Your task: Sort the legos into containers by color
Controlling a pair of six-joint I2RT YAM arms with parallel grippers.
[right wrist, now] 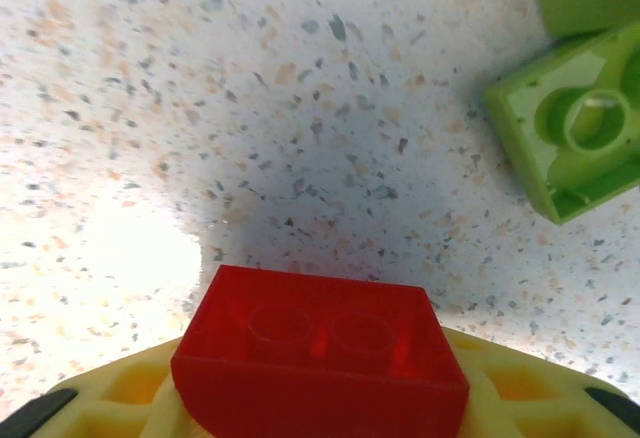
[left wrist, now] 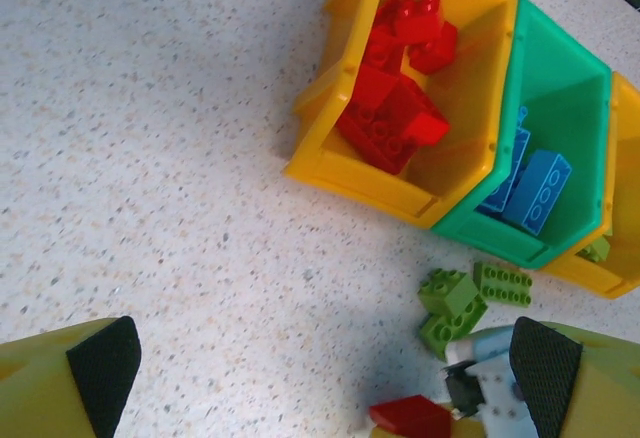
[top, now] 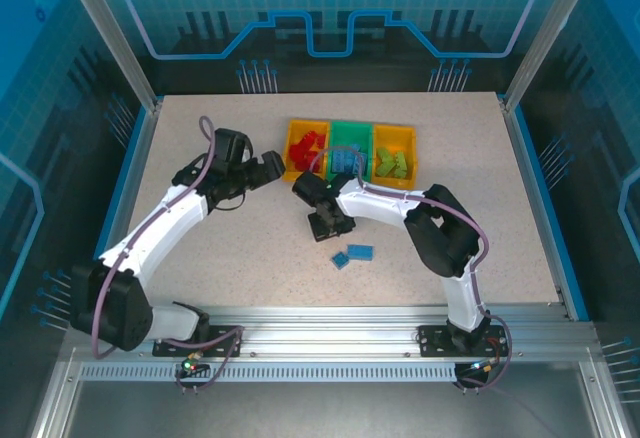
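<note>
A red brick (right wrist: 320,358) sits pinched in the right pincer (top: 302,188) beside loose green bricks (left wrist: 462,303); left pincer (left wrist: 325,373) spread.

Table (top: 230,248): pale, speckled. L gripper (top: 274,167) sits just left of the bin row, close to left orange bin (top: 291,148), which holds red legos (top: 308,144). R gripper (top: 303,187) is right of L gripper, just on the near side of that bin; grippers close, contact n/d. Beyond R gripper: green bin (top: 350,126) w/ blue legos (top: 345,161). Farther right: right orange bin (top: 412,153) w/ lime legos (top: 394,165). Two loose blue legos (top: 353,255) lie right of R gripper, toward arm bases, side by side.
</note>
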